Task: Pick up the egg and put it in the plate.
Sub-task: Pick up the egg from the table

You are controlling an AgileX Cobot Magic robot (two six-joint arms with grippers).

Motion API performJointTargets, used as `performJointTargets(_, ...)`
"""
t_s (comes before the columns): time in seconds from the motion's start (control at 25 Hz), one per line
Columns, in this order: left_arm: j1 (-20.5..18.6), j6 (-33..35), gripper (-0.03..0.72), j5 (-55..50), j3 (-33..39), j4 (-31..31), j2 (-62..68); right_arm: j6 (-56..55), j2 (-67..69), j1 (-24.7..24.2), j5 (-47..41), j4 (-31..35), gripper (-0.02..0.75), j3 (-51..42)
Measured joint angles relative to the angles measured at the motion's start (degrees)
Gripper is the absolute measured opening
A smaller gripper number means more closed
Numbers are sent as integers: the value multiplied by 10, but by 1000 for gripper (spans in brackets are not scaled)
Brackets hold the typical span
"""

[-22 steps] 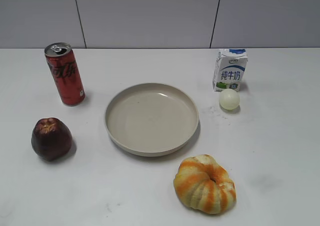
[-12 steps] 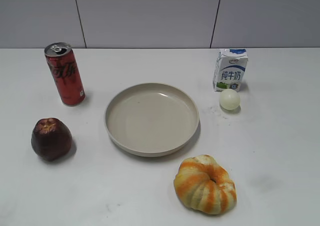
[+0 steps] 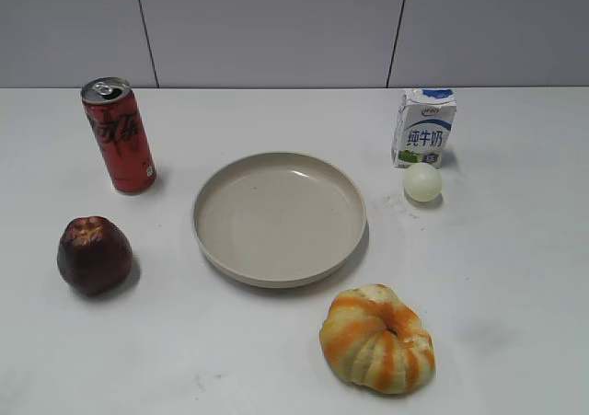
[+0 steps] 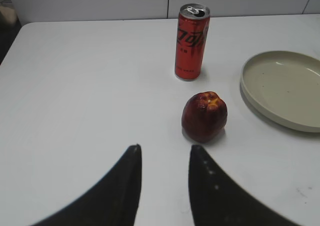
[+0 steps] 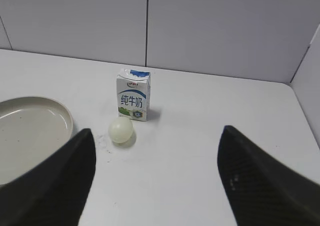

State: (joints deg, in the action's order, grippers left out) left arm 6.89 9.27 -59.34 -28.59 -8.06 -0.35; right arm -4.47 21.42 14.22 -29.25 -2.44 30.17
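Note:
The small off-white egg [image 3: 422, 182] lies on the white table just in front of the milk carton, right of the beige plate [image 3: 210, 181]. In the right wrist view the egg [image 5: 121, 130] lies ahead and to the left of my right gripper [image 5: 157, 136], which is wide open and empty; the plate's rim [image 5: 64, 117] shows at the left edge. My left gripper [image 4: 165, 150] is open and empty, above bare table near the apple, with the plate [image 4: 250, 88] at its right. Neither gripper shows in the exterior view.
A red cola can [image 3: 120, 135] stands back left, a dark red apple [image 3: 94, 255] front left, an orange-striped bread roll front right, and a blue-and-white milk carton [image 3: 423, 127] right behind the egg. A grey panel wall runs behind the table.

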Motion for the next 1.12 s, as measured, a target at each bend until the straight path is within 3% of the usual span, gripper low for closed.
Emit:
performJointTargets(0.16, 0, 0, 239, 0, 0, 0, 0, 0, 143, 0, 66, 0, 574, 17)
performJointTargets(0.36, 0, 0, 239, 0, 0, 0, 0, 0, 318, 0, 67, 16, 574, 89)
performJointTargets(1.12, 0, 0, 237, 0, 0, 0, 0, 7, 826, 1, -230, 101, 574, 506)
